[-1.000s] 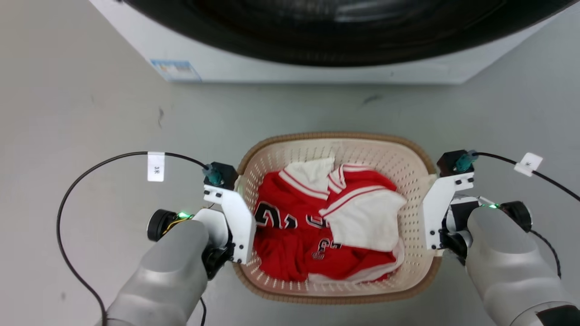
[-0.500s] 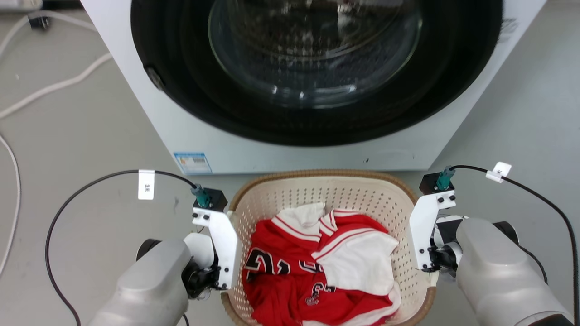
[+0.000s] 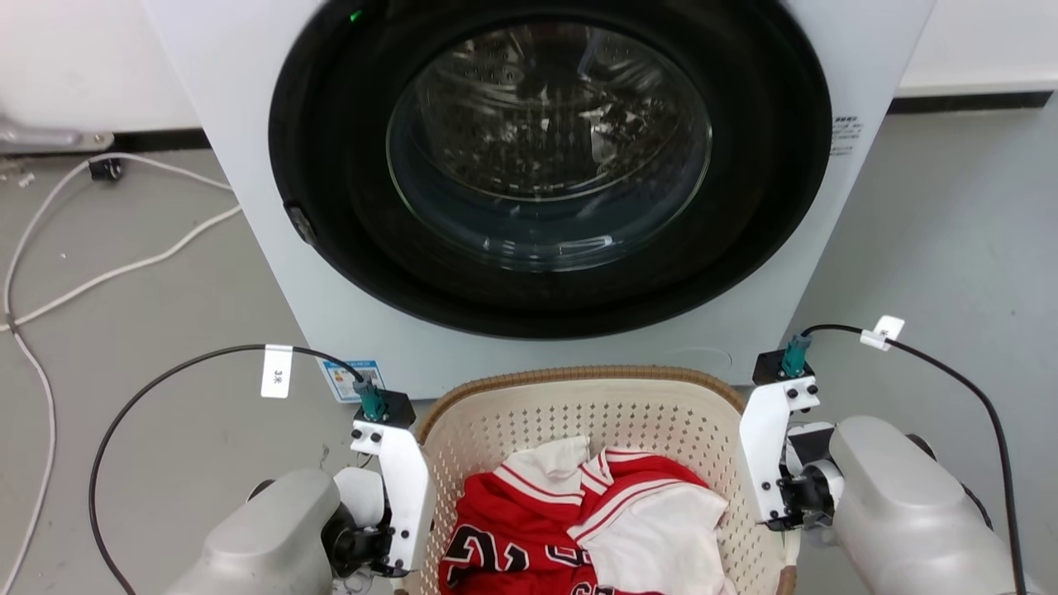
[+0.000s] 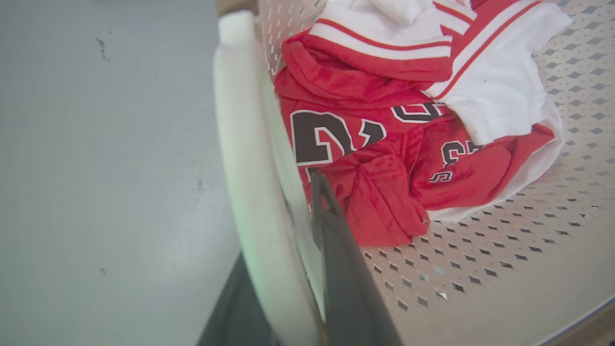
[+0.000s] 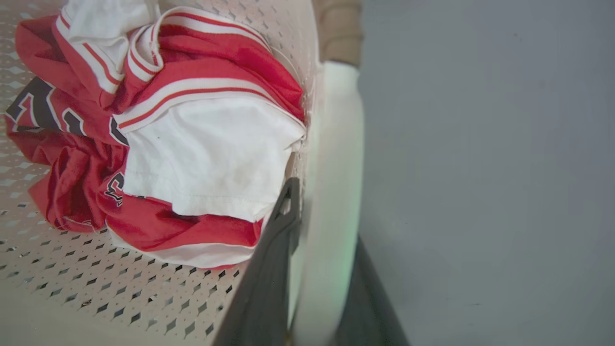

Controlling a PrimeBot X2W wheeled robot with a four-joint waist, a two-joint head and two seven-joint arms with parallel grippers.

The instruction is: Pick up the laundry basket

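1. Gripping the laundry basket (image 3: 579, 413) at both short ends, close in front of the washing machine (image 3: 223, 124) and just below its round glass door (image 3: 550, 149); nearest rim cut off by the bottom of the head view.
2. Left fingers (image 4: 336, 250) closed to a narrow gap across the white left handle (image 4: 245, 120): one dark finger inside the perforated wall, the other outside it.
3. Right fingers (image 5: 269, 269) clamped the same way across the white right handle (image 5: 336, 144), one finger inside, one outside.
4. Base lifted off the floor (image 3: 950, 248) in front of the washing machine.
5. Possible trouble from here:
   - slipping of a smooth, rounded handle out of slim fingers under the load
   - tilting from uneven lifting by the two arms, spilling the clothes (image 3: 529, 529) toward the washing machine
   - knocking the far rim against the washing machine's front panel, being so near it
   - flexing or cracking of thin plastic under a hard pinch
6. Counted:
   - one laundry basket with two handles
   - two pairs of fingers
   - one washing machine with one door
   - one heap of clothes in red and white, number of garments unclear
   - two black cables (image 3: 207, 355) with white tags, one per wrist
   - at least two loose white cables (image 3: 136, 263) on the floor left of the washing machine
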